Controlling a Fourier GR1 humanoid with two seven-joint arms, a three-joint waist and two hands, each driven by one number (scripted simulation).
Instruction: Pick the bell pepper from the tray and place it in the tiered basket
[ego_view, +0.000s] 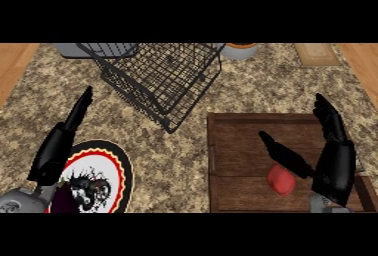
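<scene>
Red bell pepper (280, 181) sits on the brown wooden tray (244, 135), black right hand (336, 167) spread open just beside it.

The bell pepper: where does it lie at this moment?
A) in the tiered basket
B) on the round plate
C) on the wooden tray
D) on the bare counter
C: the red bell pepper lies on the wooden tray, next to the open right hand, not in the tiered basket.
</scene>
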